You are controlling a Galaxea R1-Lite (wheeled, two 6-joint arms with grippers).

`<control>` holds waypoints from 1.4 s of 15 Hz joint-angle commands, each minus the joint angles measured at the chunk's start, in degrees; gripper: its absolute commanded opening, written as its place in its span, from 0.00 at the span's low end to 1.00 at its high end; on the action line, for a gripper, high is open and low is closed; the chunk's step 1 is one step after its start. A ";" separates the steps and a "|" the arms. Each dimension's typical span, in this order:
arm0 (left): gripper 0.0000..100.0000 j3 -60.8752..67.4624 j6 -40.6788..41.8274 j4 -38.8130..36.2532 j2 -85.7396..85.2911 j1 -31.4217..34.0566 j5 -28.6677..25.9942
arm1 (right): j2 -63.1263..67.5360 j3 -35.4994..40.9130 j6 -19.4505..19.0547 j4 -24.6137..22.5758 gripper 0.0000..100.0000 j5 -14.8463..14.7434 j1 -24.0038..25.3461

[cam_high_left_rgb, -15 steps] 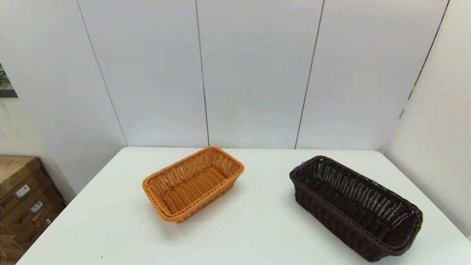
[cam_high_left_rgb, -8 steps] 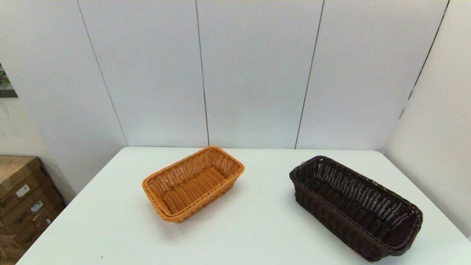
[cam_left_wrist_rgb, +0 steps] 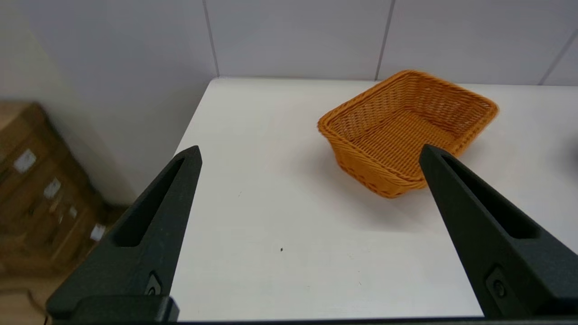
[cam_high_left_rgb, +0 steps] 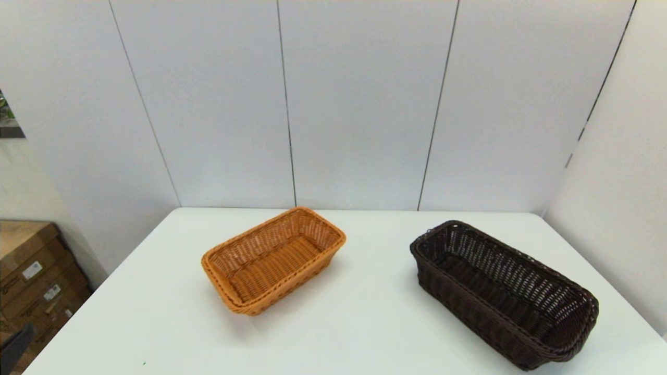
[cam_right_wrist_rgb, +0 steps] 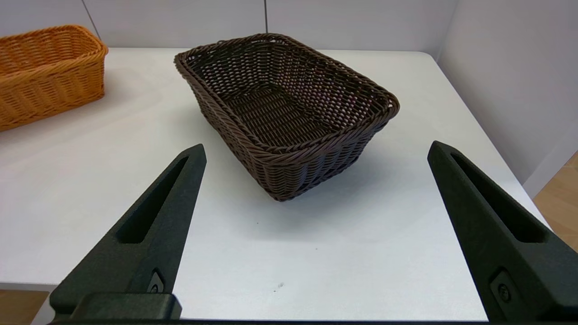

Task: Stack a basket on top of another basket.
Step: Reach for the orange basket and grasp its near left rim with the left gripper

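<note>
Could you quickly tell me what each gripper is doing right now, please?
Left gripper: open, holding nothing, short of the orange-tan basket.
Right gripper: open, holding nothing, short of the dark brown basket.

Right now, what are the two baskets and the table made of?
Dark brown basket: woven wicker or plastic rattan, open weave, braided rim, slight sheen. Orange-tan basket: the same weave, tighter, matte. Table: smooth white top, likely laminate or plastic.
</note>
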 commanded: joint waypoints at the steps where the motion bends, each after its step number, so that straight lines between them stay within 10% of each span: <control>1: 1.00 -6.06 -9.31 0.14 17.67 0.05 7.75 | 0.07 -0.08 0.02 0.06 1.00 0.00 0.01; 9: 1.00 -4.74 -46.31 0.50 32.61 -0.30 10.47 | 0.07 0.01 0.02 0.06 1.00 0.00 0.01; 21: 1.00 -8.52 -64.33 0.41 54.85 -10.41 4.32 | 0.07 -0.08 0.02 0.06 1.00 0.00 0.01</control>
